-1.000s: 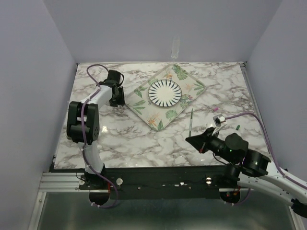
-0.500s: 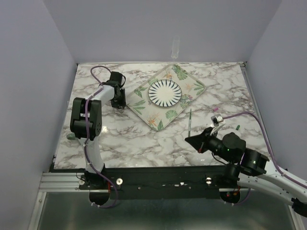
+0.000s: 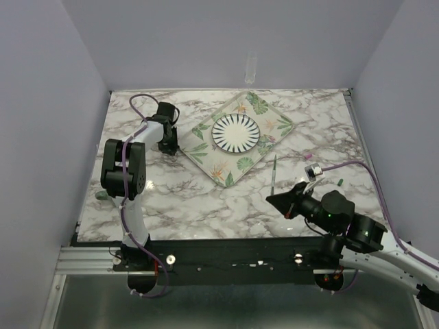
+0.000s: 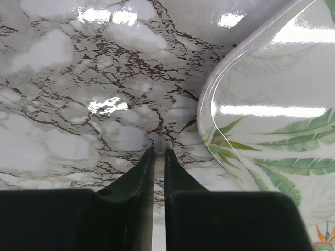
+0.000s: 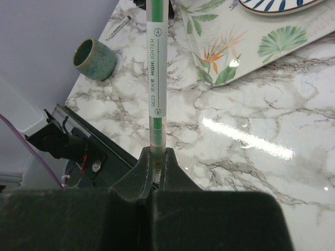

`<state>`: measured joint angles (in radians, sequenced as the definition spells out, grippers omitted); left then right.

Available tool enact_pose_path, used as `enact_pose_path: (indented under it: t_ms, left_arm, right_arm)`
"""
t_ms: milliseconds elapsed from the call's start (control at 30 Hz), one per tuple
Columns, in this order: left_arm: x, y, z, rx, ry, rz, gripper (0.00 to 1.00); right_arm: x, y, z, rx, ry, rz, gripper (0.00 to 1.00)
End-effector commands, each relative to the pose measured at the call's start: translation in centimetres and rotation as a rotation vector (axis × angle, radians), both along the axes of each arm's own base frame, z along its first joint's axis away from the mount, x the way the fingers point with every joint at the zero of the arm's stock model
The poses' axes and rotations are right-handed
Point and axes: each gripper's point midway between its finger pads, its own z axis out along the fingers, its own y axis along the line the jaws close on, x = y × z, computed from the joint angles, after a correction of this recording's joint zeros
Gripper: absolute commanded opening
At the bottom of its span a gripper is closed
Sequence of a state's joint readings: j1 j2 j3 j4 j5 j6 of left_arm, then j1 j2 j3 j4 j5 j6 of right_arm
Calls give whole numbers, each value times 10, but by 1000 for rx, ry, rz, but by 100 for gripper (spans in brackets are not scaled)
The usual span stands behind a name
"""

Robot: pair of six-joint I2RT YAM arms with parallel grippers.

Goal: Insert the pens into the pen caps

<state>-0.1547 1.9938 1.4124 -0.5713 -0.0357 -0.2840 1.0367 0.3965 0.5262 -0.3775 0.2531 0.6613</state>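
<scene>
My right gripper (image 5: 158,154) is shut on the lower end of a green highlighter (image 5: 157,78), which sticks straight out past the fingertips, uncapped. From above, the highlighter (image 3: 274,175) rises from that gripper (image 3: 273,199) over the table's right half. My left gripper (image 4: 158,151) is down at the marble by the tray's left corner, its jaws nearly together on a small clear pen cap (image 4: 158,143) that shows at the fingertips. In the top view this gripper (image 3: 171,149) sits beside the tray (image 3: 267,110).
A striped plate (image 3: 235,132) lies on the leaf-patterned tray. Loose caps lie at the right: a pink cap (image 3: 310,157) and a green cap (image 3: 339,181). A green cup (image 5: 94,59) and another pen (image 5: 120,27) sit at the left side.
The left arm's elbow has swung slightly right and its gripper has edged toward the tray's corner. The right arm with the highlighter has barely moved.
</scene>
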Motion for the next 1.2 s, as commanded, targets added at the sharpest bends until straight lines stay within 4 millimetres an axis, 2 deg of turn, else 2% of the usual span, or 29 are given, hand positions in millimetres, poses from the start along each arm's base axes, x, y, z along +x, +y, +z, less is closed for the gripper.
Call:
enact_pose_path:
  t_ms: [0, 33, 67, 100, 133, 167, 200, 233, 267, 300, 333, 367, 400, 433, 467, 500, 533, 567, 600, 633, 667, 700, 733, 800, 867, 900, 1167]
  left_arm:
    - [-7, -3, 2, -4, 26, 13, 4]
    - [-8, -4, 7, -15, 18, 21, 0]
    - [-10, -7, 12, -34, 13, 23, 0]
    - [-10, -10, 27, -53, -19, 26, 0]
    - [-14, -10, 31, -62, -24, 31, 0]
    - [-16, -21, 39, -128, -32, 29, 0]
    - [-18, -26, 59, -169, -73, 27, 0]
    - [-26, -32, 62, -210, -72, 31, 0]
    - [-26, -41, 73, -276, -104, 43, 0]
    - [-34, -60, 105, -398, -154, 5, 0]
    - [-47, -69, 106, -461, -145, -1, 0]
    - [-47, -81, 124, -540, -200, -29, 0]
    - [-59, -96, 157, -657, -241, -42, 0]
    - [-71, -102, 160, -702, -242, -51, 0]
    - [-76, -115, 177, -750, -285, -86, 0]
    - [-88, -122, 205, -811, -341, -97, 0]
    - [-101, -129, 207, -854, -335, -116, 0]
    - [-109, -140, 224, -898, -391, -162, 0]
    - [-124, -143, 249, -939, -459, -196, 0]
    - [-134, -146, 247, -984, -445, -173, 0]
    - [-139, -150, 264, -1024, -515, -205, 0]
    - [-155, -153, 281, -1066, -559, -236, 0]
    - [-161, -152, 275, -1093, -549, -208, 0]
    - [-177, -150, 299, -1148, -640, -241, 0]
    - [-182, -145, 299, -1152, -669, -227, 0]
    - [-187, -141, 305, -1153, -702, -229, 0]
    - [-198, -138, 300, -1177, -702, -216, 0]
  right_arm:
    - [4, -3, -6, -24, 10, -26, 1]
    - [3, -1, -7, -27, 14, -20, 1]
    - [3, 1, -7, -24, 20, -12, 1]
    - [2, 4, -8, -21, 22, -5, 1]
    - [2, 7, -11, -28, 29, 4, 1]
    - [-1, 12, -12, -25, 34, 34, 1]
    - [-1, 18, -8, -8, 23, 55, 1]
    - [-2, 23, -14, -20, 34, 76, 1]
    - [-8, 31, -16, -15, 44, 125, 1]
    - [-8, 39, -12, 10, 35, 149, 1]
    - [-10, 45, -15, 13, 42, 175, 1]
    - [-16, 55, -24, 0, 73, 228, 1]
    - [-13, 63, -19, 30, 60, 236, 1]
    - [-19, 71, -22, 37, 77, 284, 1]
    - [-23, 80, -34, 25, 121, 319, 1]
    - [-22, 89, -27, 61, 109, 340, 1]
    - [-23, 95, -28, 70, 118, 359, 1]
    - [-27, 101, -27, 89, 137, 387, 1]
    - [-25, 110, -28, 101, 141, 401, 1]
    - [-26, 115, -26, 115, 142, 417, 1]
    - [-28, 120, -26, 128, 155, 437, 1]
    - [-26, 128, -21, 144, 147, 450, 1]
    - [-28, 132, -20, 149, 151, 464, 1]
    - [-30, 142, -6, 184, 131, 495, 1]
    - [-33, 151, -6, 188, 135, 511, 1]
    - [-34, 154, -3, 196, 127, 517, 1]
    - [-46, 177, 16, 228, 63, 549, 1]
